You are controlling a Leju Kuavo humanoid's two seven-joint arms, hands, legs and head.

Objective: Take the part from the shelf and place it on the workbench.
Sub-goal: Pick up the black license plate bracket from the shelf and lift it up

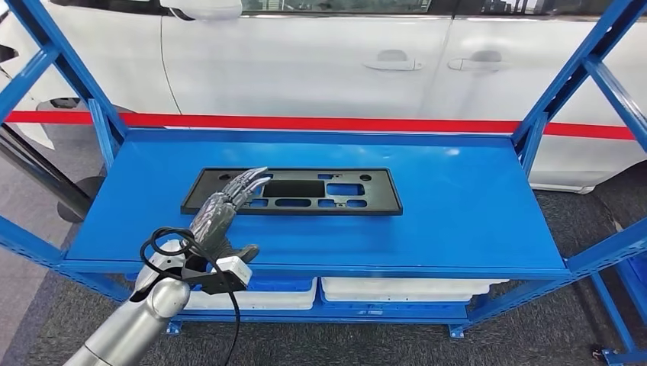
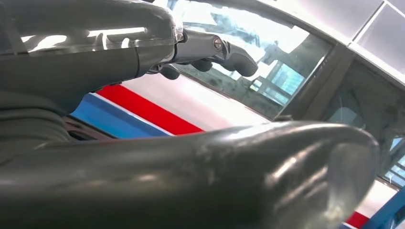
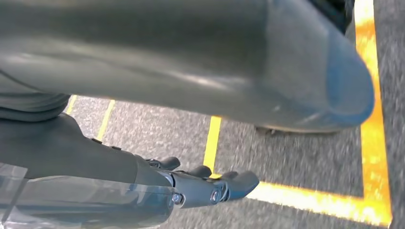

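Note:
A flat black plastic part with several slots lies in the middle of the blue shelf. My left hand reaches over the shelf's front edge, its fingers stretched out and apart, with the fingertips above the part's left end; it holds nothing. In the left wrist view the same left hand shows its thumb and straight fingers with nothing between them. My right hand hangs over grey floor with its fingers extended and apart, holding nothing.
Blue uprights frame the shelf on both sides. White bins sit on the lower level. A white car and a red stripe stand behind the rack. Yellow floor lines lie under the right hand.

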